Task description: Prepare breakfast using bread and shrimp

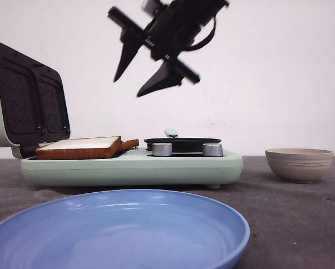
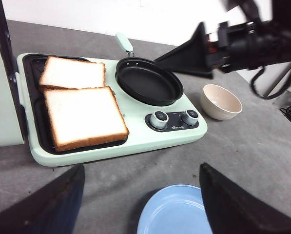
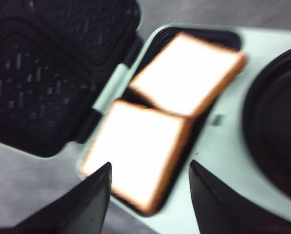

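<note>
Two slices of bread lie side by side on the black grill of the breakfast maker: the nearer slice (image 1: 80, 147) (image 2: 84, 116) (image 3: 138, 151) and the farther slice (image 1: 129, 143) (image 2: 73, 72) (image 3: 189, 73). No shrimp shows in any view. My right gripper (image 1: 129, 87) (image 3: 150, 163) hangs open and empty in the air, well above the bread and the pan. My left gripper (image 2: 142, 165) is also open and empty, held over the table between the maker's front edge and the blue plate. It does not appear in the front view.
The mint-green breakfast maker (image 1: 133, 165) has its lid (image 1: 27, 101) standing open at the left. A black pan (image 2: 147, 80) sits on its right half, behind two silver knobs (image 1: 162, 149). A beige bowl (image 1: 299, 163) stands at the right. A blue plate (image 1: 116, 235) lies at the front.
</note>
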Action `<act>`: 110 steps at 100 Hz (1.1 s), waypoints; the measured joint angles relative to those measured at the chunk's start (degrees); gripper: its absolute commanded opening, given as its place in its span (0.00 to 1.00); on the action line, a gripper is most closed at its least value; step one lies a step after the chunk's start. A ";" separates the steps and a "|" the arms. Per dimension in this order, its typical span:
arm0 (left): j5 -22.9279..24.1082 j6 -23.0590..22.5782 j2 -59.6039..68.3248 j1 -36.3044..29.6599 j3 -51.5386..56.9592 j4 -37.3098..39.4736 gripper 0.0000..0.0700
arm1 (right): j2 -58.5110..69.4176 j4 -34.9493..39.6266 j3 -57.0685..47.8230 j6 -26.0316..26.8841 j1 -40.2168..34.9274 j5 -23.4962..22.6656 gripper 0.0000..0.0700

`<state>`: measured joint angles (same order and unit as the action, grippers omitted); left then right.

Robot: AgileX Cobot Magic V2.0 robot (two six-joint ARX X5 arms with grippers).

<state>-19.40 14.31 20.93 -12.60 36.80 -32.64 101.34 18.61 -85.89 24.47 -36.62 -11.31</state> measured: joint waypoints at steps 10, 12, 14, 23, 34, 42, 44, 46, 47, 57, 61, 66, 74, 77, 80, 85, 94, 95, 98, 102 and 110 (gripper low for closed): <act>0.07 0.00 0.00 0.00 0.00 0.00 0.58 | -3.13 3.19 0.00 -4.33 0.37 3.74 0.37; 0.07 0.00 0.00 0.00 0.00 0.00 0.58 | -3.82 3.74 0.00 -5.20 0.39 4.39 0.35; 0.07 -0.02 0.00 0.00 0.00 0.02 0.58 | -4.55 4.33 0.00 -6.10 0.57 5.20 0.34; 0.09 -0.20 0.00 0.00 -0.02 0.02 0.58 | -7.74 6.64 0.00 -9.62 1.20 7.54 0.34; 0.15 -0.24 0.00 0.00 0.00 0.00 0.58 | -11.21 9.62 0.00 -12.48 1.73 8.70 0.21; 0.20 -0.26 0.00 0.00 0.00 0.02 0.58 | -13.55 11.41 0.00 -14.29 1.81 10.12 0.16; 0.20 -0.28 0.00 0.00 0.00 0.00 0.58 | -14.16 11.85 0.00 -14.71 1.81 10.38 0.16; 0.20 -0.28 0.00 0.00 0.00 0.02 0.58 | -14.78 12.24 0.00 -15.15 1.84 10.73 0.16; 0.20 -0.31 0.00 0.00 -0.02 0.00 0.58 | -15.06 12.46 0.00 -15.34 1.84 10.95 0.15; 0.20 -0.42 0.00 0.00 0.00 0.00 0.58 | -17.94 14.58 0.00 -16.70 2.29 11.58 0.09; 0.22 -0.42 0.00 0.00 -0.02 0.00 0.58 | -19.08 15.37 0.00 -17.03 2.60 11.63 0.07; 0.46 -0.44 0.00 0.00 0.00 0.02 0.58 | -20.39 15.91 0.00 -17.46 2.84 11.72 0.06; 1.31 -0.44 0.00 0.00 0.00 0.00 0.58 | -22.47 16.59 0.02 -18.18 3.08 12.28 0.06; 1.42 -0.44 0.00 0.00 0.00 0.02 0.58 | -23.32 16.70 0.15 -18.32 3.30 12.39 0.06; 1.51 -0.44 0.00 0.00 0.00 0.02 0.58 | -24.11 16.90 0.24 -18.51 3.39 12.50 0.06; 1.57 -0.44 0.00 0.00 0.00 0.04 0.58 | -25.46 17.18 0.52 -18.71 3.72 12.68 0.06; 1.70 -0.44 0.00 0.00 0.00 0.04 0.58 | -28.35 17.59 1.97 -19.08 3.85 12.83 0.06; 1.73 -0.44 0.00 0.00 0.00 0.04 0.58 | -28.68 17.59 2.19 -19.15 3.85 12.81 0.06; 1.75 -0.44 0.00 0.00 -0.02 0.04 0.58 | -29.66 17.57 2.93 -19.23 3.85 12.81 0.06; 1.75 -0.44 0.00 0.00 -0.02 0.04 0.58 | -31.17 17.49 4.26 -19.52 3.85 12.81 0.06; 2.23 -0.44 0.00 0.00 -0.02 0.09 0.58 | -34.49 17.20 7.74 -19.78 3.85 12.81 0.06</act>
<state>-17.17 13.87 20.93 -12.60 36.77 -32.56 66.85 35.81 -78.15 4.69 -32.77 1.50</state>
